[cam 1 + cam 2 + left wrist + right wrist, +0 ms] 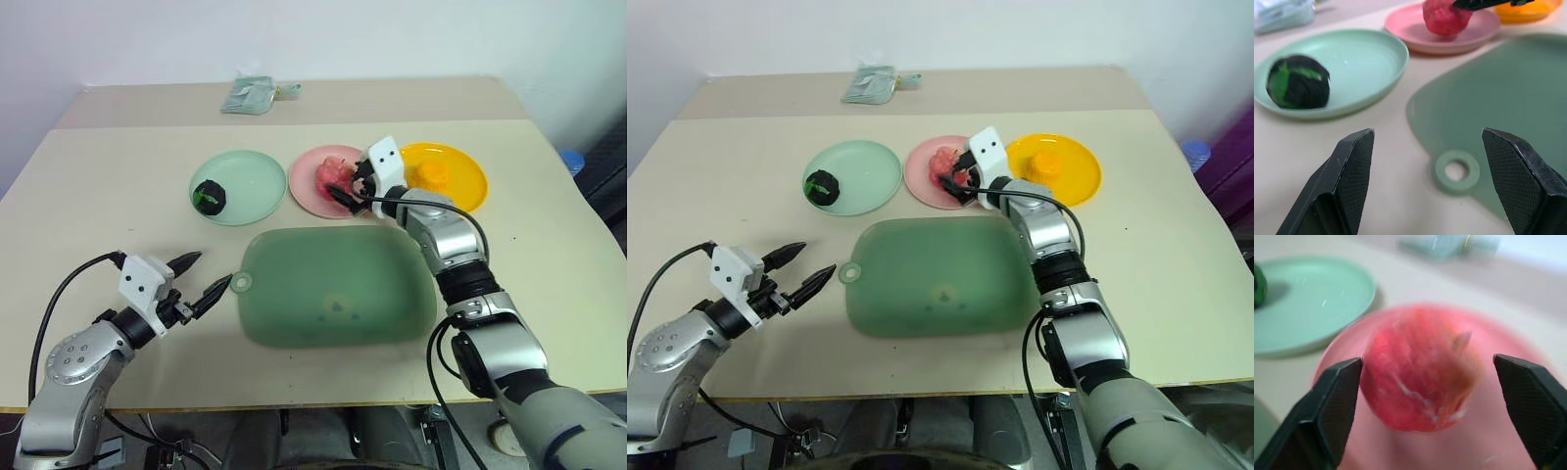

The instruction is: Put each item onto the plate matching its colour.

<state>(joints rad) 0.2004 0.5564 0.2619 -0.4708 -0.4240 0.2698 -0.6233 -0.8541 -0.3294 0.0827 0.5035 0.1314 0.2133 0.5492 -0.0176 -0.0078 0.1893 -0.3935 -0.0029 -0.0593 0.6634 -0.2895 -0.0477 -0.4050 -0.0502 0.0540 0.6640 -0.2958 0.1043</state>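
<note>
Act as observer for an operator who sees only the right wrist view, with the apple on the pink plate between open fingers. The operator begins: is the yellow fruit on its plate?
Observer: Yes, the yellow-orange fruit sits on the yellow plate, beside the pink one.
Operator: Where is the other arm?
Observer: The left gripper is open and holds nothing, close to the handle loop of the green board.
Operator: What is the blurred thing behind the plates?
Observer: A pale green packet lying near the table's far edge.
</note>
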